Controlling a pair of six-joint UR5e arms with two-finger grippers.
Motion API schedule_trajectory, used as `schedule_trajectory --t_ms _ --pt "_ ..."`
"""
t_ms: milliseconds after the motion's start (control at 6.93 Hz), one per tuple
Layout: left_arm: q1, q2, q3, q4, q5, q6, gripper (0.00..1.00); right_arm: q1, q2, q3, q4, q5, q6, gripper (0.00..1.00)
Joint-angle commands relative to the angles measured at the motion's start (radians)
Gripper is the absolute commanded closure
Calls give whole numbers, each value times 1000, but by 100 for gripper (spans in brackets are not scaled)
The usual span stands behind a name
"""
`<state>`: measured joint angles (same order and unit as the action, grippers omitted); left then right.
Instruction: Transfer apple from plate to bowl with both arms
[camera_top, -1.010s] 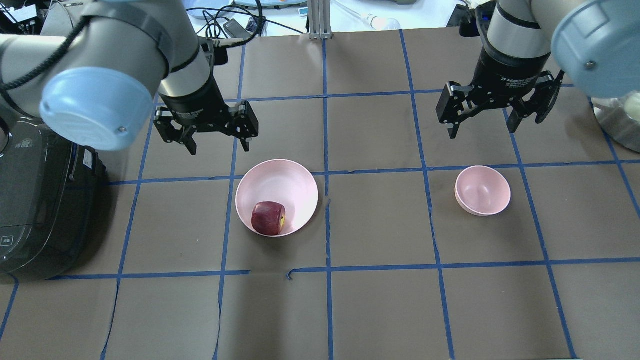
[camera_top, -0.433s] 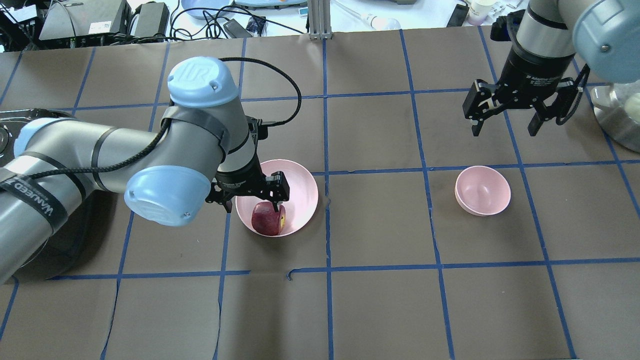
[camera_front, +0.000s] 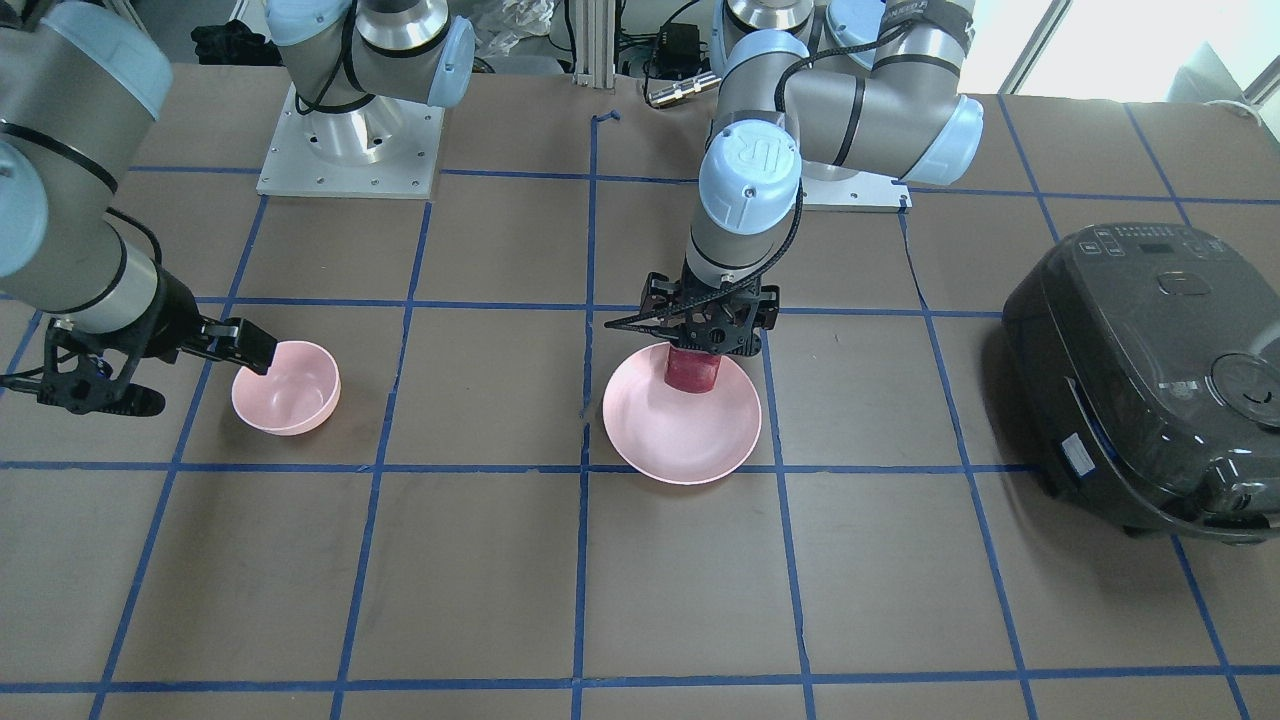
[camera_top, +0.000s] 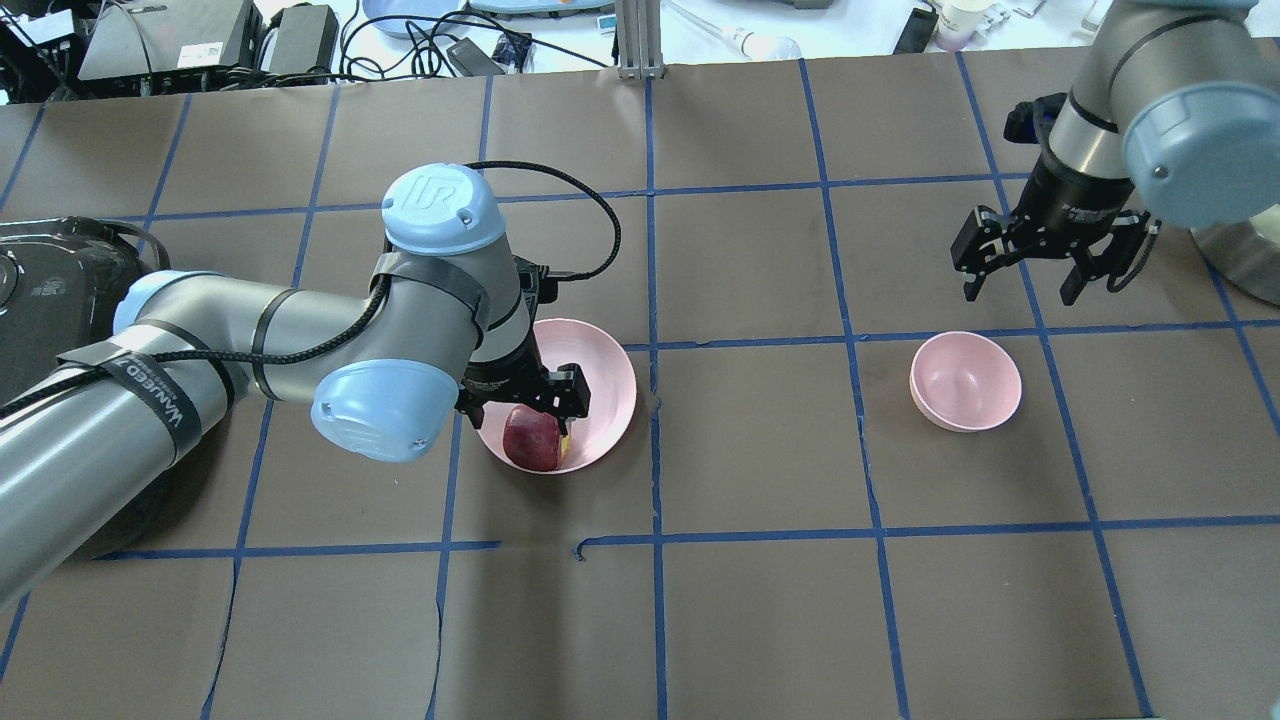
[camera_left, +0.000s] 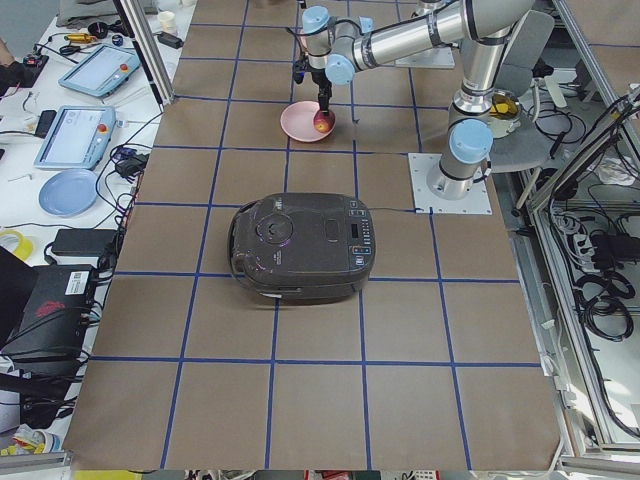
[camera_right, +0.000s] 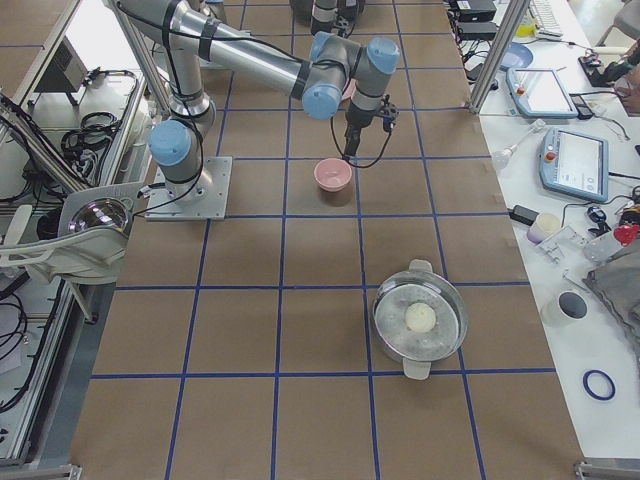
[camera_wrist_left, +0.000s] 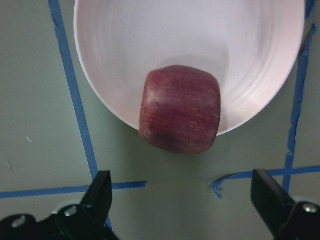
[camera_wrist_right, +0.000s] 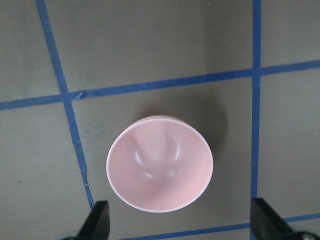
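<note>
The left arm's black two-finger claw (camera_top: 521, 408) hangs wide open low over the small dark red apple (camera_top: 532, 442). Its fingers are spread to either side and not closed on the fruit, which sits in the wide shallow pale pink plate (camera_top: 597, 360) against the rim nearest the robot. The right arm's black claw (camera_top: 1018, 294) is likewise spread open and grips nothing, hovering above the far side of the small deep pale pink bowl (camera_top: 965, 382), which stands well to the right of the plate on the brown, blue-taped surface (camera_top: 760, 450).
</note>
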<state>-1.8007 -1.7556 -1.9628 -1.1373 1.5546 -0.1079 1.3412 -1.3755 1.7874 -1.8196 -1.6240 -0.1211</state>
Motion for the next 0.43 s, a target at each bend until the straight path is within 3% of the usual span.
schedule_trajectory --t_ms 0,289 --pt "7 -73 2 71 2 65 0 -10 68 174 -302 -5 -34 0" --pt "7 -97 1 90 2 62 0 -81 70 260 -345 6 -81 4"
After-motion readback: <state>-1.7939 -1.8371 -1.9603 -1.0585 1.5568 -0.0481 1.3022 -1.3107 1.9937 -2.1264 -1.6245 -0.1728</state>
